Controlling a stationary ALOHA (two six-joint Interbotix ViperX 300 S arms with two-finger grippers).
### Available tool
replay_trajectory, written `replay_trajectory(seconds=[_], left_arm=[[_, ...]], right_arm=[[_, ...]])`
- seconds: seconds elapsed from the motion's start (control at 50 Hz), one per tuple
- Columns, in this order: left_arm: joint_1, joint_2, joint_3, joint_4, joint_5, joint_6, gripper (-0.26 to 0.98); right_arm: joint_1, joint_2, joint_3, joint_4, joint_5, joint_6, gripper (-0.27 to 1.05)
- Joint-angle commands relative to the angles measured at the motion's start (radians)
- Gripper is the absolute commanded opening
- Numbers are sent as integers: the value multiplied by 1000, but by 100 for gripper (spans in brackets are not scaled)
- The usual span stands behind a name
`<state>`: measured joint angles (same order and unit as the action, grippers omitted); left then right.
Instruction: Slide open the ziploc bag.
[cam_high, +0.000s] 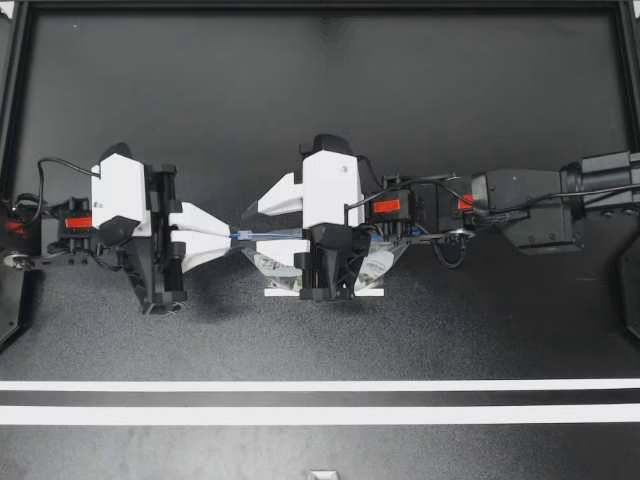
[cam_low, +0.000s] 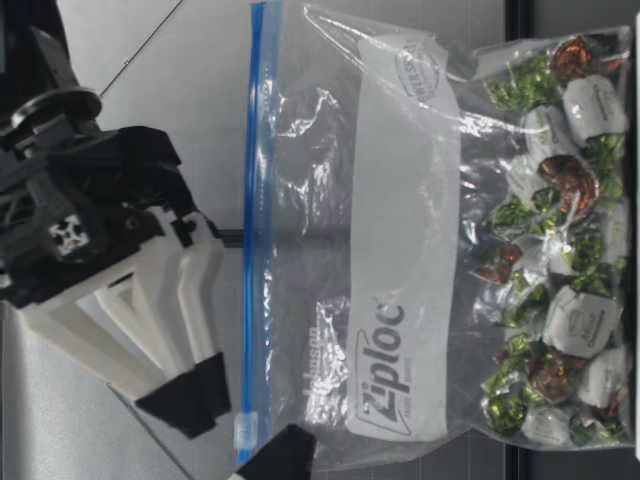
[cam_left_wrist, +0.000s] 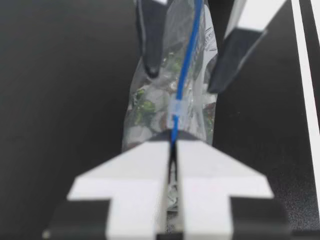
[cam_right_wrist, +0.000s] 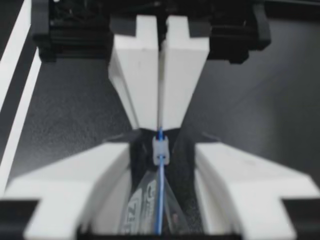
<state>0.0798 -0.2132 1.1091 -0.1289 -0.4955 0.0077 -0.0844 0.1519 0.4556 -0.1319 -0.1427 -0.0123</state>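
Our right gripper stands spread, one finger on either side of the slider. The risk we see is that it closes on slack film beside the slider, so the pull drags the ziploc bag out of our left gripper, which is pressed together on the blue zip strip just behind the slider. The clear bag hangs upright below the slider, apparently sealed, with wrapped sweets heaped at its bottom.

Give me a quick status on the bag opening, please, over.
Left gripper shut on ziploc bag's zip end. Right gripper open, straddling slider. Bag upright, candies at bottom. Nothing seen blocking zip track.
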Motion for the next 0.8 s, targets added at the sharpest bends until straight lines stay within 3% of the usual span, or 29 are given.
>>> replay_trajectory(seconds=[0.0,0.38,0.64,0.78], left_arm=[[0,-8,-21,3,-12,2,-12],[0,-6,-17,3,-11,5,-12],[0,3,-14,3,-11,5,-12],[0,6,-11,3,-12,5,-13]], right_arm=[[3,-6,-26,-2,3,2,51],[2,21,-61,-2,60,2,46],[3,5,-61,-2,78,3,5],[3,-15,-52,-2,117,3,-10]])
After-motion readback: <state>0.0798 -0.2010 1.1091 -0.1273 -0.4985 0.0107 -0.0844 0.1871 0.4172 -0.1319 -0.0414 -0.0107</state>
